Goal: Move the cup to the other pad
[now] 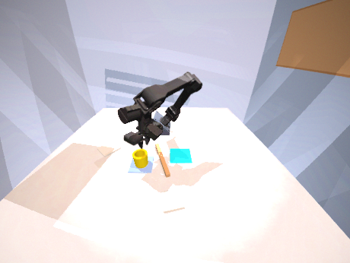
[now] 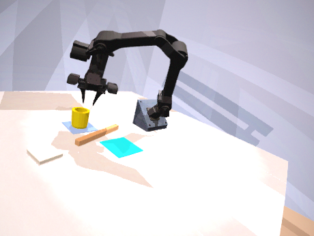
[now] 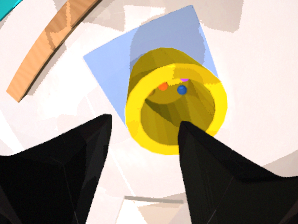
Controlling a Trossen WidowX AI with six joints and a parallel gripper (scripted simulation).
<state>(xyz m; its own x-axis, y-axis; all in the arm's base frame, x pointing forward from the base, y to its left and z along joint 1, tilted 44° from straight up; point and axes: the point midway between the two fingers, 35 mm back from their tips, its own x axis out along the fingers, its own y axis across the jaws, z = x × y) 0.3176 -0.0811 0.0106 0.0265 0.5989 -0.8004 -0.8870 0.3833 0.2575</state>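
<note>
A yellow cup (image 1: 141, 160) (image 2: 80, 119) (image 3: 175, 110) stands upright on the pale blue pad (image 1: 133, 169) (image 2: 76, 131) (image 3: 107, 65). Inside it the wrist view shows an orange marble (image 3: 163, 86), a blue marble (image 3: 182, 90) and part of a magenta marble (image 3: 185, 79). The cyan pad (image 1: 180, 156) (image 2: 121, 147) (image 3: 7, 6) bears nothing. My gripper (image 1: 144, 146) (image 2: 89, 104) (image 3: 145, 125) is partly open and holds nothing. Its fingers point down above the cup and clear of it. In the wrist view, one fingertip lies left of the cup and the other overlaps its rim.
A wooden bar (image 1: 163, 163) (image 2: 97, 134) (image 3: 50, 42) lies on the table between the two pads. A flat whitish tile (image 2: 44, 155) lies at the left in the exterior view. The arm's grey wedge-shaped mount (image 2: 145, 119) stands behind the cyan pad.
</note>
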